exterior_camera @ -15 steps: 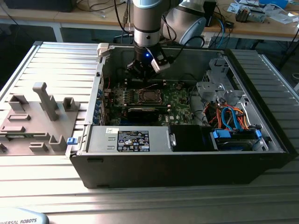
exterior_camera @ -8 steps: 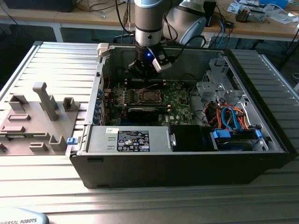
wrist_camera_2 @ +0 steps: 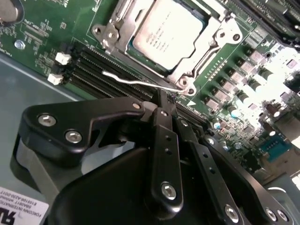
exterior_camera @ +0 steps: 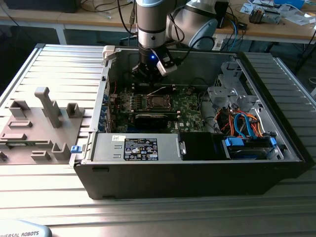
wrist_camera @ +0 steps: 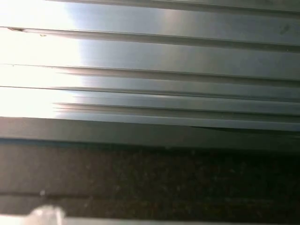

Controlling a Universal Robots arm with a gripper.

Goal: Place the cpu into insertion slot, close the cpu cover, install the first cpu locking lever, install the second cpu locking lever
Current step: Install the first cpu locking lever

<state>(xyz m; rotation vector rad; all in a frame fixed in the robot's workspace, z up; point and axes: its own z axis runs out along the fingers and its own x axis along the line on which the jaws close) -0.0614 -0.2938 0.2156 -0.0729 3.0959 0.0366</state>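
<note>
- Nearest you, the open computer case (exterior_camera: pixel 187 168) sits on the ribbed metal worktop (exterior_camera: pixel 148 212), its black front wall facing the exterior view.
- Just inside that wall you've got the silver power supply (exterior_camera: pixel 136 147), and at the exterior view's right a drive bay with blue cables (exterior_camera: pixel 244 129).
- To the exterior view's left, outside the case, a grey fixture block (exterior_camera: pixel 37 123) rests on the worktop.
- Farther in lies the green motherboard (exterior_camera: pixel 185 111).
- The cpu (wrist_camera_2: pixel 168 35) is seated in the insertion slot (exterior_camera: pixel 157 102), and in the second wrist view the metal cover frame (wrist_camera_2: pixel 213 40) lies down around it.
- A thin wire locking lever (wrist_camera_2: pixel 136 82) sticks up at an angle from the socket's corner, just ahead of the claw tips.
- Your claw (wrist_camera_2: pixel 164 105) hangs over the board just beyond the slot in the exterior view, fingers pinched together at the tips; you can see nothing between them.
- Farthest back, the arm (exterior_camera: pixel 150 29) rises out of the case.
</note>
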